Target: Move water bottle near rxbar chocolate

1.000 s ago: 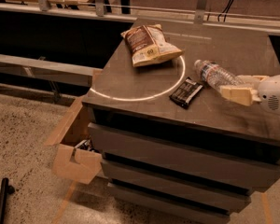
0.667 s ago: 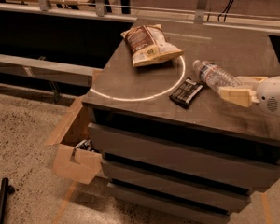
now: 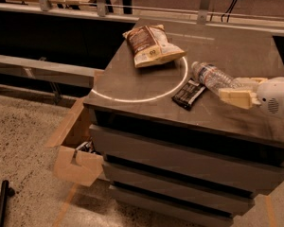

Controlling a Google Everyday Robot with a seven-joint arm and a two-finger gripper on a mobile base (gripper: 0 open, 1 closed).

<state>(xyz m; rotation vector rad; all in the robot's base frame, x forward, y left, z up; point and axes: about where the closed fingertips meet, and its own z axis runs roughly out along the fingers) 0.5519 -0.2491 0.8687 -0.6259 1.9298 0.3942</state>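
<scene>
Releasing the base of the clear ribbed water bottle [image 3: 212,76], cream claw [image 3: 230,88] at the right of the dark counter [image 3: 132,82], bottle lying sideways – just beside the flat black rxbar chocolate [image 3: 189,94], puffy chip bag [image 3: 151,45] behind.

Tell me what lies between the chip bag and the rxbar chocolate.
Only bare cabinet top crossed by a white arc, in the camera view. The gripper is at the water bottle's end farthest from the bag.

You see: water bottle [image 3: 210,75] clear ribbed glossy plastic; rxbar chocolate [image 3: 189,93] black shiny wrapper; gripper [image 3: 230,88], right by bottle, matt cream plastic; tabletop [image 3: 132,82] dark smooth satin; cardboard box [image 3: 80,167] matt, near left.
</scene>
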